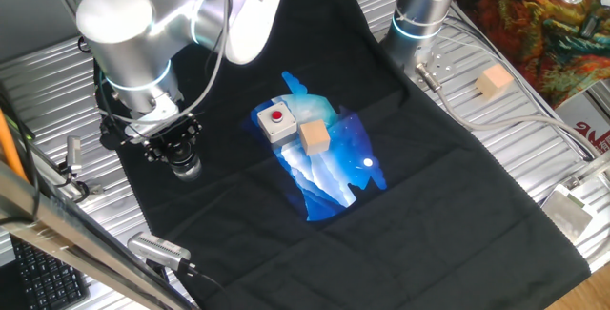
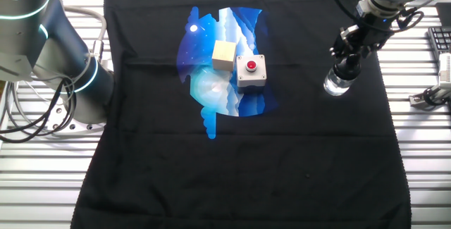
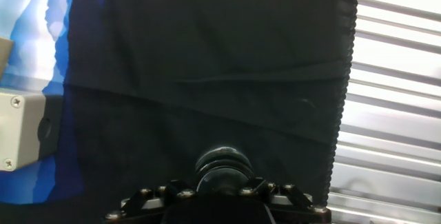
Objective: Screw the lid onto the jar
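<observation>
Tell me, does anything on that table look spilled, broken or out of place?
Nothing looks spilled or broken. One oddity: a second tan wooden cube lies off the black cloth on the bare metal table, apart from the one beside the grey red-button box.

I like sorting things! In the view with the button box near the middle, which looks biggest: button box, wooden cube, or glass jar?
1. Grey button box.
2. Wooden cube, slightly smaller.
3. Jar, close to the cube; the gripper covers its top, so that ranking is unsure.
</observation>
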`<action>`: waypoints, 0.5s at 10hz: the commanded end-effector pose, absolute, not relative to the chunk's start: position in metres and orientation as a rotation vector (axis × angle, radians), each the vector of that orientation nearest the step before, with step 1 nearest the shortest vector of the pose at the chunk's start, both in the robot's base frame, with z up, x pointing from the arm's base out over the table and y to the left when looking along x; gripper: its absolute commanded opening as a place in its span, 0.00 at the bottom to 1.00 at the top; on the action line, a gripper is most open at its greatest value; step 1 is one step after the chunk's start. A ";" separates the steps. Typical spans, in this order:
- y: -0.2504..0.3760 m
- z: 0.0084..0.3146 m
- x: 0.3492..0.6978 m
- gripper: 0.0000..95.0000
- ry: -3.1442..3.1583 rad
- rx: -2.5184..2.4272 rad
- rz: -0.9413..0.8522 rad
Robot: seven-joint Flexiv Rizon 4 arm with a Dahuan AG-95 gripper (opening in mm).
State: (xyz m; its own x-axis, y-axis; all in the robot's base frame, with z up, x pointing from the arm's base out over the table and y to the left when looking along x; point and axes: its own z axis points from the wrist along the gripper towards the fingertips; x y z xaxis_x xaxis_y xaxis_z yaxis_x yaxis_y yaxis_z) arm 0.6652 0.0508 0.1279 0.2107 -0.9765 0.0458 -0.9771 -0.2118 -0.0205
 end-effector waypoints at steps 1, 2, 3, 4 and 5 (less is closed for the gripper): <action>0.047 0.127 0.664 0.60 -1.968 2.436 0.075; 0.045 0.127 0.664 0.60 -1.972 2.437 0.071; 0.044 0.127 0.663 0.60 -1.977 2.436 0.069; 0.044 0.127 0.663 0.60 -1.982 2.434 0.068; 0.044 0.127 0.663 0.40 -1.984 2.432 0.068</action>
